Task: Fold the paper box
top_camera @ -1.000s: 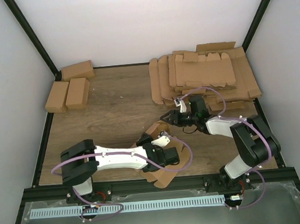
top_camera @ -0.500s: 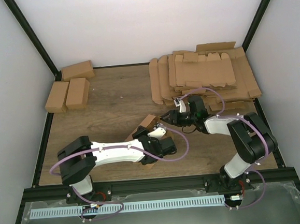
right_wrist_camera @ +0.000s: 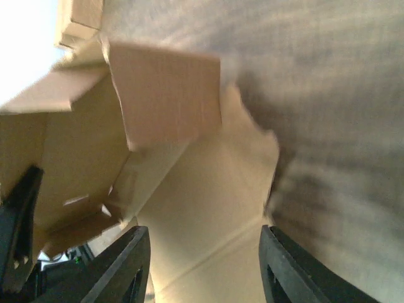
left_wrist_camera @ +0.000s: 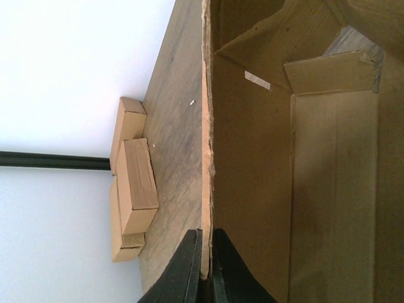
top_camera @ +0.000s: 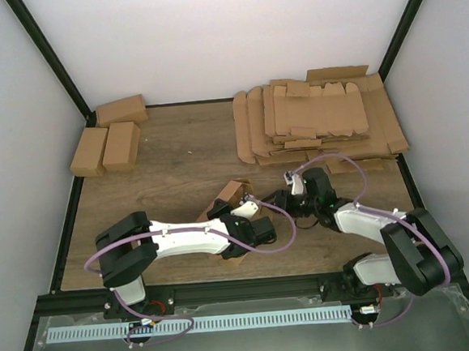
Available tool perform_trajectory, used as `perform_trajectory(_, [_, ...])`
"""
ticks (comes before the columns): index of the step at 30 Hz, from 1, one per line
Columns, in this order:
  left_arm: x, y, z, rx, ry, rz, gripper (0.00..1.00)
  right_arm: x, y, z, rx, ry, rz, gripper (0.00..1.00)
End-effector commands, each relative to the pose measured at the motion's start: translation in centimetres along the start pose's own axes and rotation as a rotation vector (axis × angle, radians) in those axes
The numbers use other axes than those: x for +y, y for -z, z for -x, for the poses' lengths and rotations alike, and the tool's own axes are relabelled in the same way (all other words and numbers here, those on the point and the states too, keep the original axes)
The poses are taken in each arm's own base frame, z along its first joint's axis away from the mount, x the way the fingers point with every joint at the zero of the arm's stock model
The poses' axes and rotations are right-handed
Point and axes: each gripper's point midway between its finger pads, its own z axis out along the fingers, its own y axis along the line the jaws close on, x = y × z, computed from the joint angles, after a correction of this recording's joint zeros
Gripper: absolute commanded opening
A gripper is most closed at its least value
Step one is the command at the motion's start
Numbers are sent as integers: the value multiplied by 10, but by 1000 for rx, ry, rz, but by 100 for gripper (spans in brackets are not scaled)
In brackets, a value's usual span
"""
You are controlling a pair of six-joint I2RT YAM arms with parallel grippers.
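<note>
The paper box (top_camera: pixel 230 196) is a brown cardboard sheet, partly folded up, near the table's front centre. My left gripper (top_camera: pixel 259 229) is shut on one thin wall of it; the left wrist view shows that wall's edge (left_wrist_camera: pixel 206 189) pinched between my black fingers (left_wrist_camera: pixel 189 271), with the open inside of the box (left_wrist_camera: pixel 297 177) to the right. My right gripper (top_camera: pixel 279 200) is open, close to the box's right side. In the right wrist view its fingers (right_wrist_camera: pixel 129 265) stand wide apart with a box panel (right_wrist_camera: pixel 202 208) between them, not touching.
A big stack of flat cardboard blanks (top_camera: pixel 319 120) lies at the back right. Three folded cartons (top_camera: pixel 106 141) sit at the back left, also in the left wrist view (left_wrist_camera: pixel 132 183). White walls and black frame posts enclose the wooden table (top_camera: pixel 177 164).
My left gripper has lifted the box from lying spread out to standing folded, a bit farther back. My right arm has swung forward and lower, its gripper now beside the box.
</note>
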Motion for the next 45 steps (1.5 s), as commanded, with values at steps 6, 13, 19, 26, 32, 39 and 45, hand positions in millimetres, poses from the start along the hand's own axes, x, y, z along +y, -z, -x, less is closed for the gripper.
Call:
perform_trajectory(6, [-2,-1,1,12,15,14,4,22,-13,-55,137,-39,62,14])
perform_trajectory(13, [3,0,1,12,24,30,4,0,-30,-69,181,-67,-5,1])
perform_trajectory(19, [6,2,2,9,32,22,4,-27,-36,-60,166,-68,-120,1])
perform_trajectory(26, [1,5,1,7,24,9,4,-49,-22,-25,90,-60,-171,1])
perform_trajectory(32, [-10,4,-1,20,26,-30,6,-46,-23,-19,85,-38,-165,1])
perform_trajectory(39, [-33,15,4,38,92,-248,37,-45,-22,-17,78,-20,-169,1])
perform_trajectory(45, [-37,28,20,30,180,-395,53,-39,-22,-14,79,-3,-146,1])
